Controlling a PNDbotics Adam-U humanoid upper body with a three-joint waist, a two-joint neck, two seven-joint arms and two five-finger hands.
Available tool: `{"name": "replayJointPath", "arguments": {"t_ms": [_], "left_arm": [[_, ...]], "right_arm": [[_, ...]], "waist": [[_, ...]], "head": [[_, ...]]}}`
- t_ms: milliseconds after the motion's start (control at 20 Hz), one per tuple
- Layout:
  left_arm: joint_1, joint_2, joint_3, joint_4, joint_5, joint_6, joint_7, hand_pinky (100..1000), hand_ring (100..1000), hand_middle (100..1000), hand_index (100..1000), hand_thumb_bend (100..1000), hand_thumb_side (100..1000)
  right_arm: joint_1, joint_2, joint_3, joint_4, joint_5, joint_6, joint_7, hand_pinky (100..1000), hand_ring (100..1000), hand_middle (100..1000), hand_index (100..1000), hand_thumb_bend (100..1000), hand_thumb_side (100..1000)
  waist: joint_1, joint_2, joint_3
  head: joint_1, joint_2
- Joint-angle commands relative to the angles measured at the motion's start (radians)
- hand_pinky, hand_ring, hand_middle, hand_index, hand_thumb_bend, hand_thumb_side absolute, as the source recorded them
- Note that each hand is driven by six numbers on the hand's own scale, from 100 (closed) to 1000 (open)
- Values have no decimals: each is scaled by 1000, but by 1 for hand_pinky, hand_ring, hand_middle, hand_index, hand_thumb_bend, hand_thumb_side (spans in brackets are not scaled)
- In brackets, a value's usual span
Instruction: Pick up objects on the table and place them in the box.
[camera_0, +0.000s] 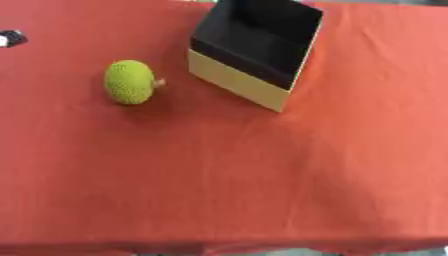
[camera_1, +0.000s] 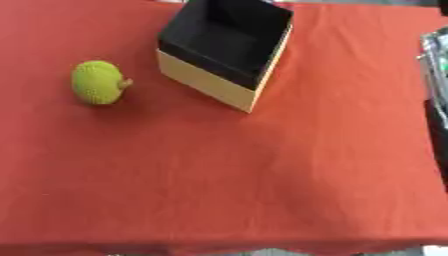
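Only part of a robot hand shows at the edge of each eye view, so I can't tell if the fingers are apart or together, and there's nothing to place things against but the robot's own sides. The bumpy green fruit (camera_0: 129, 82) sits on the red-covered counter (camera_0: 262, 175) toward the robot's left, its short stub pointing at the box (camera_0: 238, 82). The box is just beside it on the right, not touching: cream outside, black inside, open top. A small dark-and-white thing (camera_0: 9, 38) at the far left edge is maybe hardware, hard to say.
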Motion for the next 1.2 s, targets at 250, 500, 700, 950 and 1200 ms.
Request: {"name": "replayJointPath", "arguments": {"t_ms": [250, 500, 700, 950, 1200], "left_arm": [[-61, -71, 29, 47, -57, -161, -219, 881, 737, 758, 815, 551, 100], [-80, -124, 31, 77, -97, -155, -246, 890, 737, 747, 806, 586, 148], [-93, -156, 26, 105, -119, -178, -302, 917, 767, 755, 805, 659, 217], [-110, -174, 14, 130, -70, -217, -453, 942, 792, 764, 805, 663, 323], [-125, -176, -22, 121, -35, -218, -481, 943, 806, 778, 803, 668, 340]], "right_arm": [[-23, -12, -3, -16, -12, -1, 6, 766, 736, 596, 782, 100, 646], [-29, -9, -2, -16, -16, 0, 8, 766, 736, 595, 782, 100, 646], [-33, -7, -1, -16, -18, 0, 9, 766, 736, 595, 782, 100, 646], [-35, -6, 0, -16, -19, 2, 8, 766, 735, 594, 782, 100, 647], [-36, -6, 2, -16, -21, 4, 8, 766, 733, 592, 781, 100, 647]], "waist": [[1, -19, -5], [1, -15, -11], [2, -14, -14], [4, -13, -16], [8, -14, -17]], "head": [[11, 5], [20, 5], [23, 5], [22, 5], [23, 5]]}}
